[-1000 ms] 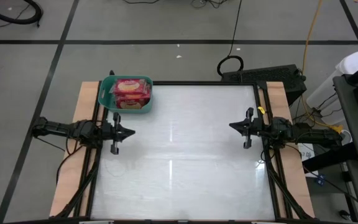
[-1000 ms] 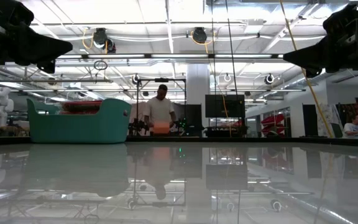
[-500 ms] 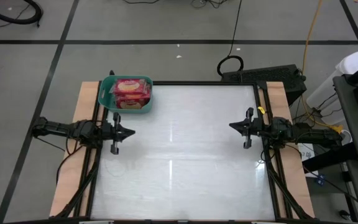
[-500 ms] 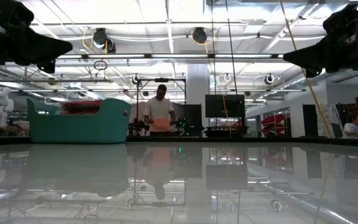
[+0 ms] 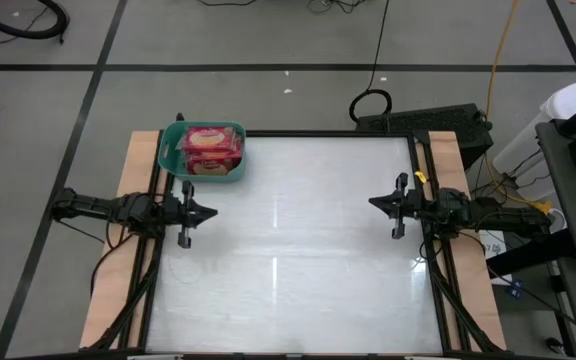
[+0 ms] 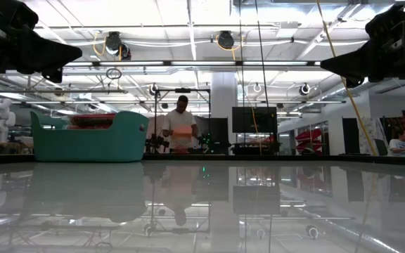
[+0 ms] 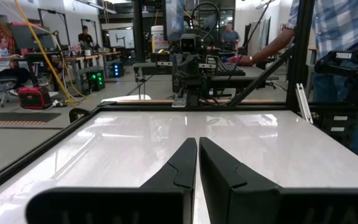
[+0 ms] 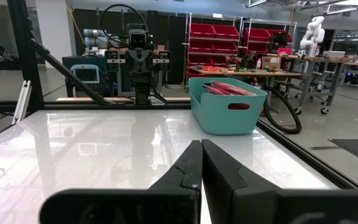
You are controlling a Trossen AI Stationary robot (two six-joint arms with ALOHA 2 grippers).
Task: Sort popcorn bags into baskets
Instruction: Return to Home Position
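Popcorn bags (image 5: pixel 209 148): a red stack lying inside the teal bin (image 5: pixel 168 155), cream-yellow print facing up in the high view. In the right wrist view the red edges of the bags (image 8: pixel 225 88) just clear the rim of the bin (image 8: pixel 225 118). How many bags are in the stack cannot be told.

Bin: stands at the far left corner of the bench (image 5: pixel 298 270), upright, near the left edge frame. In the low view it (image 6: pixel 90 140) sits at the far edge, with red showing above its rim. No bags lie on the white bench top outside the bin.

Left hand (image 5: pixel 208 211): at the left edge of the bench, just on the near side of the bin and apart from it, pointing toward the bench centre. In the left wrist view its two dark fingers (image 7: pixel 182 165) are pressed together, with nothing between them.

Right hand (image 5: pixel 373 203): at the right edge, facing the left hand across the bench and well apart from the bin. Fingers (image 8: pixel 190 165) closed against each other, empty.

Room beyond: a person (image 6: pixel 181 126) stands behind the bench in the low view.
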